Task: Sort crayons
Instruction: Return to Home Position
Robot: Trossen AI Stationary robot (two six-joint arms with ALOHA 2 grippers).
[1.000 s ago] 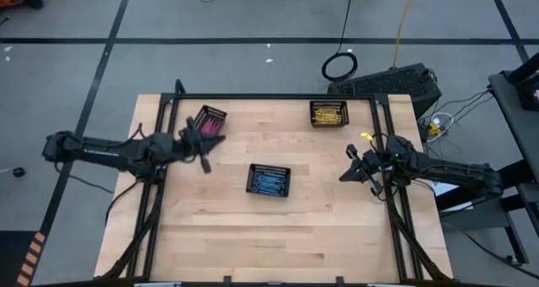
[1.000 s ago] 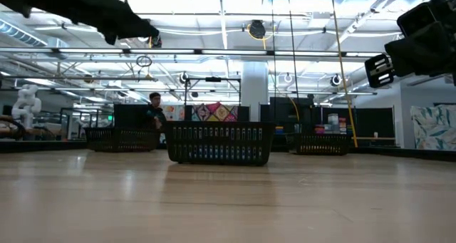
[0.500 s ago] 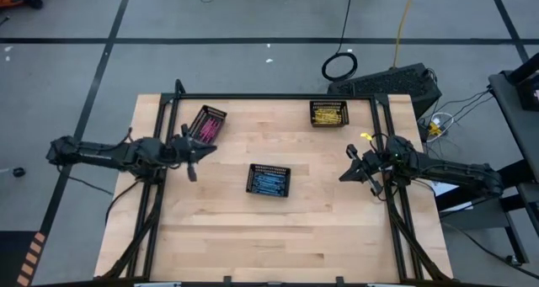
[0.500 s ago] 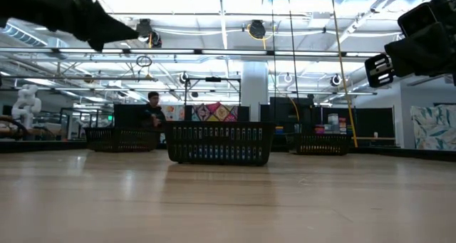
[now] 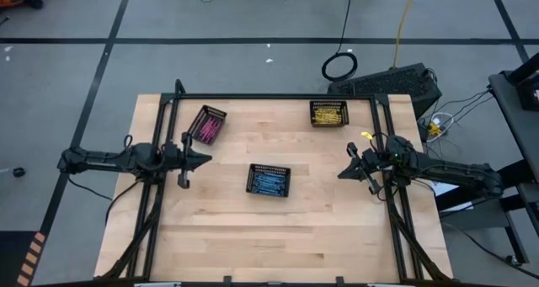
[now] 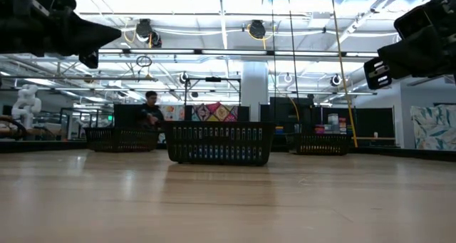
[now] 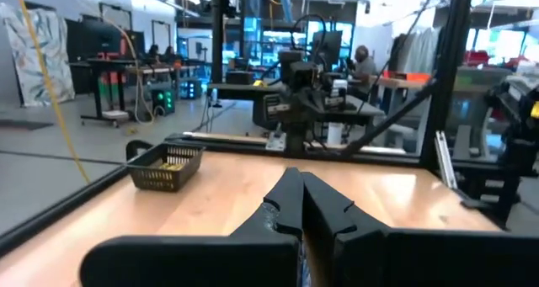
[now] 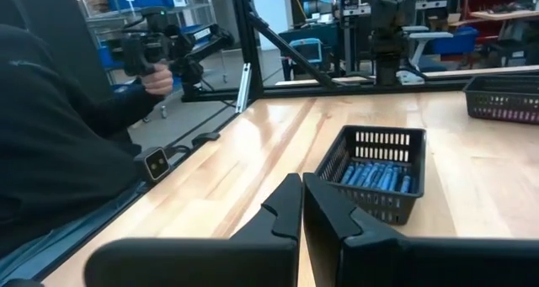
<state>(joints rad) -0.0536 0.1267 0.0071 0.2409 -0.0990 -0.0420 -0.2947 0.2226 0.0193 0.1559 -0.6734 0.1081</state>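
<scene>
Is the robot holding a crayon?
No, the left gripper and the right gripper are both shut on nothing.

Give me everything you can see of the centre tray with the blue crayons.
The centre tray is a small, rectangular, open-topped black mesh basket. It sits flat near the middle of the wooden table, slightly skewed to the table's edges. Blue crayons lie side by side on its floor, below the rim. Nothing else touches it. The left gripper and right gripper sit apart on either side.
</scene>
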